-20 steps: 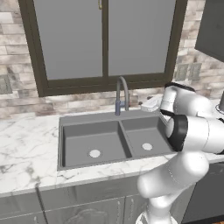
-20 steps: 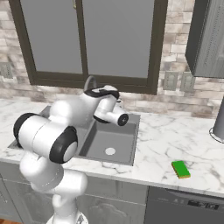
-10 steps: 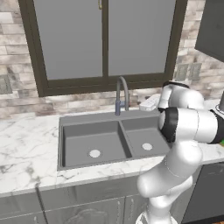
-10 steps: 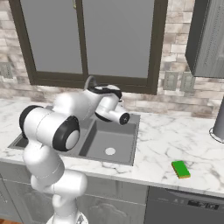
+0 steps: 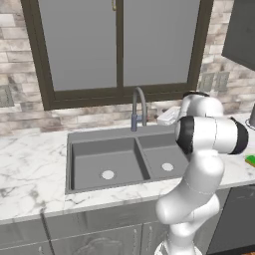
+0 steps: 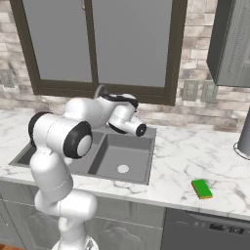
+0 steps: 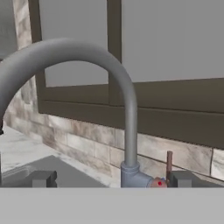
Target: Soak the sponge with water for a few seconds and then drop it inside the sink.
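White-veined marble makes up the counter, and my own arm hides a good part of it. From the left base camera my elbow and forearm cover the right end of the dark grey sink, and the frame's right edge cuts off all but a green sliver of the sponge. From the right base camera my upper arm blocks the sink's left basin and most of the faucet, of which just the top of the arch shows.

My arm rises from the base, folds at the elbow and reaches forward over the sink, with the hand held level and pointing at the window wall behind the faucet. My gripper is spread wide and grasps nothing; its two dark fingertips stand well apart, either side of the faucet's base in the hand view.

The sponge lies flat on the counter to the right of the sink, near the front edge, well apart from my hand.

I can read no writing anywhere.
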Controlling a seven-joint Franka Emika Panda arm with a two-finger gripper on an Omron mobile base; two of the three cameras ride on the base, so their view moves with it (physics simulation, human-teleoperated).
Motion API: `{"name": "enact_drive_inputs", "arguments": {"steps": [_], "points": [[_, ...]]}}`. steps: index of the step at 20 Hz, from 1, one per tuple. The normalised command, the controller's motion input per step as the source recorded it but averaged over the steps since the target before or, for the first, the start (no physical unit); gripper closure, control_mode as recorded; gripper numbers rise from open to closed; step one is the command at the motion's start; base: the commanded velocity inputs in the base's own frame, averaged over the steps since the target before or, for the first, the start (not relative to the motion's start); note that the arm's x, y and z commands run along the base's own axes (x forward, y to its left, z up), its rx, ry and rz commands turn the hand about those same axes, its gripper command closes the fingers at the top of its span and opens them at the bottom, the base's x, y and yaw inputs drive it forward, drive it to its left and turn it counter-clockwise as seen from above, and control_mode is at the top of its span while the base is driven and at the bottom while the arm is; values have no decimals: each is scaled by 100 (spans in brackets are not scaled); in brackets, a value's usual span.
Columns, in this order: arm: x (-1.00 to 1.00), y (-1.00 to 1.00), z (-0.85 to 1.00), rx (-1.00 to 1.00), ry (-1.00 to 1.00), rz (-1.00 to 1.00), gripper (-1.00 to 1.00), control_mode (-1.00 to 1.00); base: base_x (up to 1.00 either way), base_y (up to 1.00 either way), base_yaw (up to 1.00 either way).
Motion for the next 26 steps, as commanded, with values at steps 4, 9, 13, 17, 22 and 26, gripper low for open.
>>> {"name": "enact_drive_inputs", "arguments": {"steps": [4, 9, 13, 17, 22, 26], "points": [[17, 7, -8, 0, 0, 3, -100, -100, 0, 0, 0], [17, 10, -9, 0, 0, 3, -100, -100, 0, 0, 0], [26, 3, -14, 0, 0, 2, -100, -100, 0, 0, 0], [29, 0, -18, 0, 0, 2, -100, -100, 0, 0, 0], [33, 0, -21, 0, 0, 2, -100, -100, 0, 0, 0], [36, 0, -18, 0, 0, 1, -100, -100, 0, 0, 0]]}}
